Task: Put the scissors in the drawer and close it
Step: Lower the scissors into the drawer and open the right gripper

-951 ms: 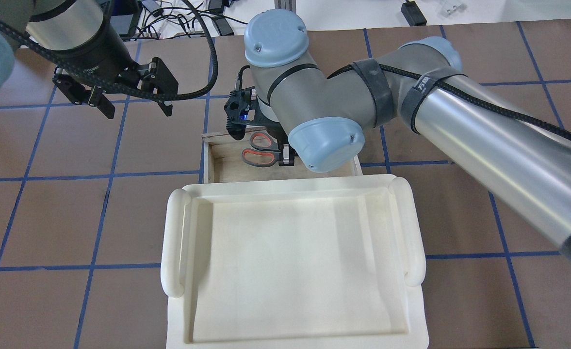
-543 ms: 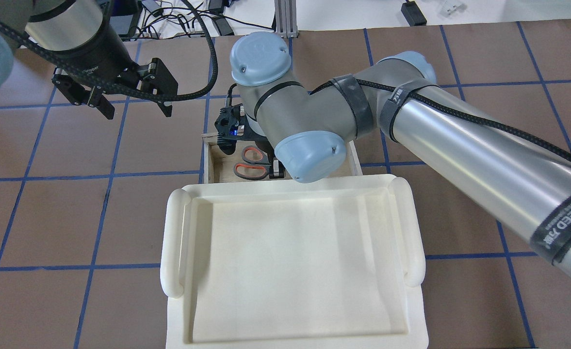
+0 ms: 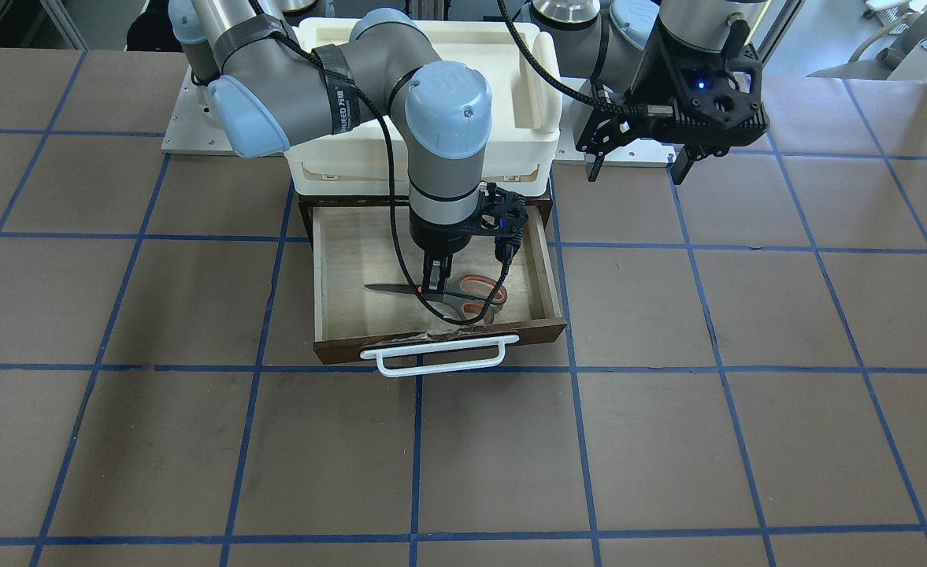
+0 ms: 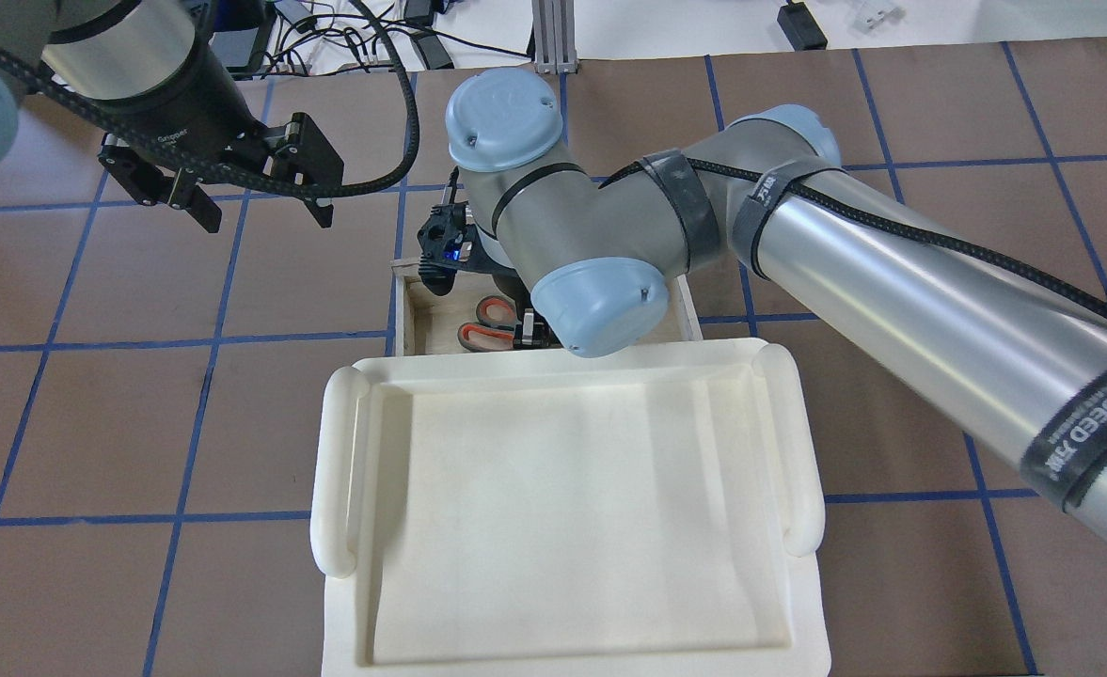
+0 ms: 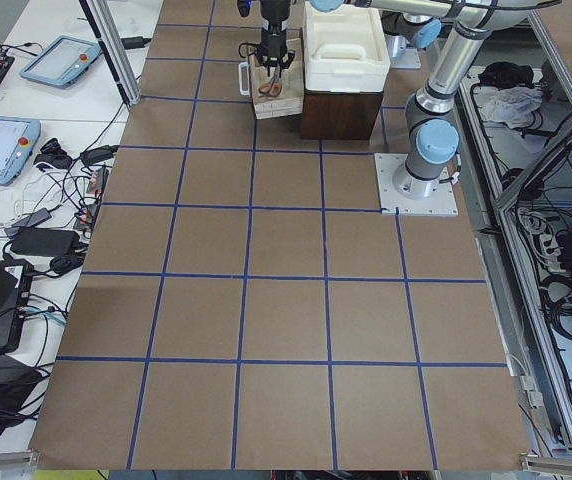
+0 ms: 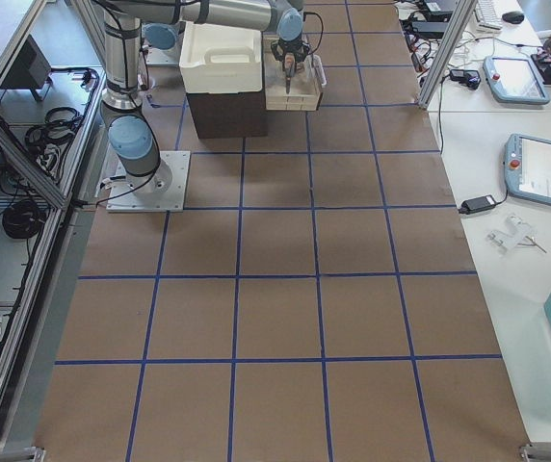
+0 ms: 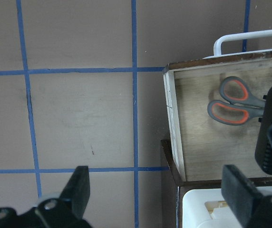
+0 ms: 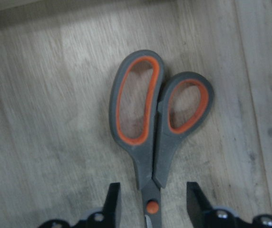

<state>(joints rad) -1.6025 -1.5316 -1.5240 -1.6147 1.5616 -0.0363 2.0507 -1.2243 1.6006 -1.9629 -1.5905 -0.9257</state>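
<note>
The scissors (image 3: 471,295) lie flat on the floor of the open drawer (image 3: 353,268), blades pointing to the front view's left. My right gripper (image 3: 431,290) reaches straight down into the drawer at the scissors' pivot. In the right wrist view its fingers (image 8: 113,204) stand a little apart on either side of the scissors (image 8: 145,133), with a gap on each side. In the overhead view the scissors' orange loops (image 4: 482,331) show beside the right wrist. My left gripper (image 4: 261,218) hangs open and empty above the table, left of the drawer (image 4: 421,320). The left wrist view shows the scissors (image 7: 236,102).
A white plastic bin (image 4: 346,451) sits on top of the dark brown case, right behind the open drawer. The drawer's white bar handle (image 3: 431,358) sticks out toward the operators' side. Blue tape lines grid the brown table.
My right arm has carried the scissors toward the left of the overhead view and down into the drawer. Its fingers now stand apart from the scissors. The left arm has not moved.
</note>
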